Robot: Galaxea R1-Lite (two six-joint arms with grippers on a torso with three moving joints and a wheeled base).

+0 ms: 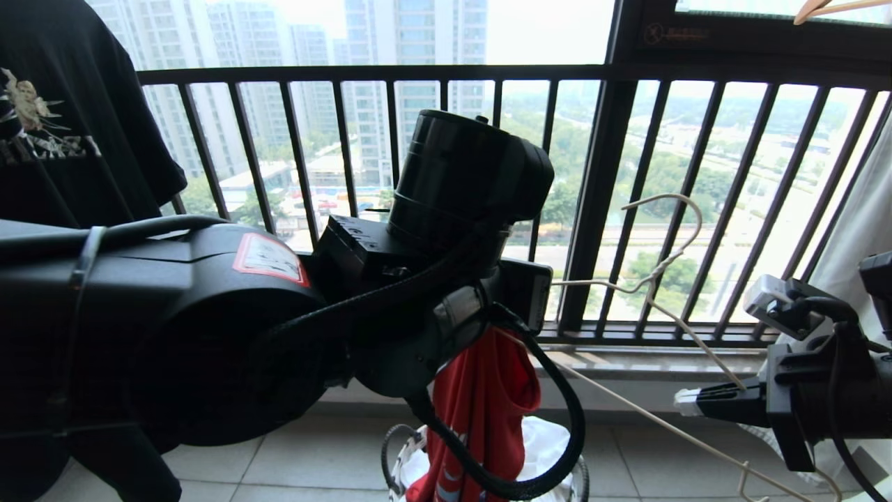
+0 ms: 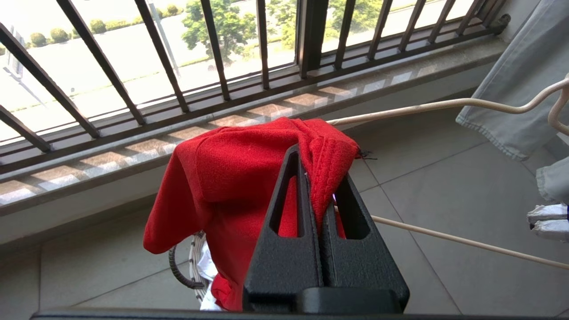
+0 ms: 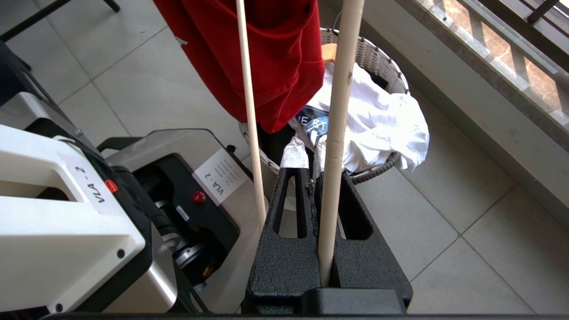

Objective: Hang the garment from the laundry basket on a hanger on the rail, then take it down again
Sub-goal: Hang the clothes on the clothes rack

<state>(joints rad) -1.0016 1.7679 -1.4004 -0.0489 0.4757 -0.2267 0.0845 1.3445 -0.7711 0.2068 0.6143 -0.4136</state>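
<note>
Red garment point(image 2: 231, 178) pinched by left gripper point(image 2: 318, 178) (hanger point(image 3: 331, 155) in right gripper point(image 3: 311, 178)).

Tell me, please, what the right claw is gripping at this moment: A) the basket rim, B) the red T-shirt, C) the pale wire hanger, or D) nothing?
C: the right claw is shut on a bar of the pale wire hanger, while the left claw pinches the red T-shirt above the basket.

Red garment point(image 2: 231, 178), plain knit. Off-white hanger point(image 1: 662, 279) wire. Black grippers, textured; right gripper point(image 3: 311, 178) tips white-taped. White cloth point(image 3: 382, 124) in white-mesh, dark-framed laundry basket point(image 3: 378, 58). Black printed T-shirt point(image 1: 63, 118). Pale grey tiles point(image 2: 444, 178), dark railing point(image 1: 418, 73).
</note>
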